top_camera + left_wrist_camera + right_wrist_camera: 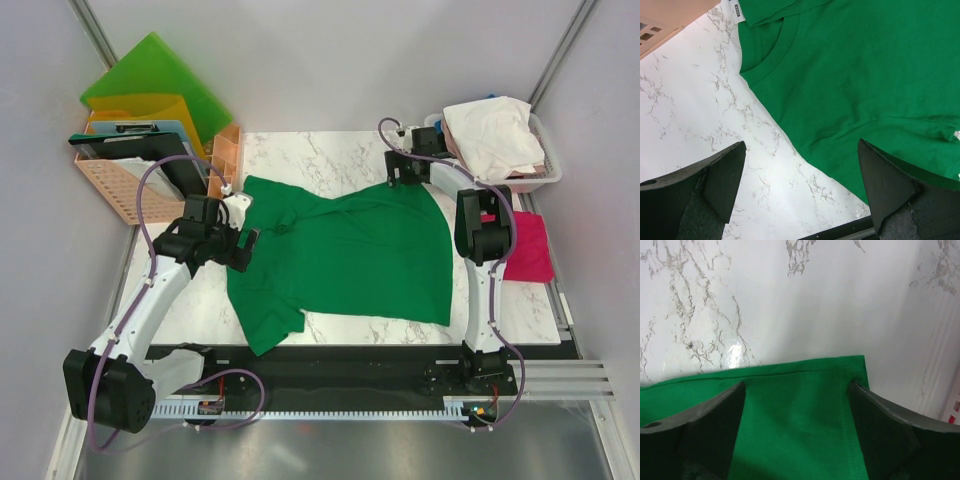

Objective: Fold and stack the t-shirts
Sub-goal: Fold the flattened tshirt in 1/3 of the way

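Left gripper (800, 145): jaws wide apart, nothing held, straddling the left edge of the green t-shirt (350, 250) near its collar. Shirt lies spread mid-table (330, 150). Right gripper (797, 385): also open and empty, over the shirt's far right hem corner. Magenta t-shirt (527, 250) at the right table edge. White cloth (495, 135) heaped in basket (548, 178) beyond.

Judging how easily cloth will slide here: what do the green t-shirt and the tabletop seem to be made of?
Green t-shirt: soft matt knit cloth, probably cotton jersey; it lies limp with creases, and shows a banded collar and stitched hem. Tabletop: white, grey-veined marble look, glossy, with glare in the right wrist view; real stone or printed laminate, I cannot tell.
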Motion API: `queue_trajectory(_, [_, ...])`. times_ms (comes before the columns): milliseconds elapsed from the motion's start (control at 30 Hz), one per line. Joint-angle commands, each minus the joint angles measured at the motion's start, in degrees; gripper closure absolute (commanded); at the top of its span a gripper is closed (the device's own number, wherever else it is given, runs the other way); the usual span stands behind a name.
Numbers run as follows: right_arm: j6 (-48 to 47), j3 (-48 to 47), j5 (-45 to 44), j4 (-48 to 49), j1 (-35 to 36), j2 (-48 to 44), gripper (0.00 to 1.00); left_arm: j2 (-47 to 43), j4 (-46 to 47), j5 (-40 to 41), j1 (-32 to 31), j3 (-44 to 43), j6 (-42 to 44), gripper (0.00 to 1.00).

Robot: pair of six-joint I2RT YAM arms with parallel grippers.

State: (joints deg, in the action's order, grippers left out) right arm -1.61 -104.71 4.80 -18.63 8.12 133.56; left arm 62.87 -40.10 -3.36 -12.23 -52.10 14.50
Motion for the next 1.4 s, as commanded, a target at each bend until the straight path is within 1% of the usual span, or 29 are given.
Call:
queue_trajectory(0, [2.75,1.96,1.35,-1.40,-2.85,0.65,0.14,0.14,1.78,-1.30,0.19,-0.29,1.58,0.00])
queue_trajectory(67, [2.49,3.19,1.71,-1.32,-2.94,1.00,0.23,0.23,1.60,-1.30,0.10,-0.46,1.67,0.00])
queue_trajectory(100, [2.40,3.71,1.79,-1.14,-3.02,1.00,0.34,0.15,1.69,-1.22,0.10,-0.46,1.67,0.00])
queue_trajectory(167, [2.14,4.42,2.50,-0.97,-3.02,1.18,0.48,0.23,1.60,-1.30,0.10,-0.64,1.76,0.00])
queue_trajectory(200, [2.13,4.51,2.67,-0.97,-2.94,1.27,0.70,0.32,1.69,-1.39,0.10,-0.64,1.76,0.00])
queue_trajectory(267, [2.13,4.69,2.76,-1.05,-2.93,1.09,1.00,0.50,1.69,-1.48,0.10,-0.73,1.67,0.00])
queue_trajectory(433, [2.13,5.12,3.11,-1.06,-3.02,0.30,1.00,1.11,1.51,-1.74,0.10,-0.81,1.67,0.00])
queue_trajectory(633, [-1.20,7.58,3.11,-1.14,-2.85,-2.94,1.00,1.64,1.60,-2.09,0.19,-0.82,1.85,0.00])
queue_trajectory(733, [-2.26,9.86,3.29,-1.05,-2.85,-7.68,1.00,1.99,1.69,-2.62,0.10,-0.55,2.11,0.00])
queue_trajectory(967, [-4.37,14.44,4.60,-1.05,-2.85,-15.77,1.00,5.85,1.60,-3.41,0.01,-0.37,3.16,0.00])
queue_trajectory(1233, [-5.86,18.66,6.19,-1.05,-2.06,-24.38,1.00,6.82,1.95,-4.91,0.01,-0.37,2.81,0.01])
queue_trajectory(1367, [-5.51,21.11,9.51,-3.25,-2.05,-28.78,1.00,6.30,1.95,-4.03,0.01,-0.55,3.16,0.01])
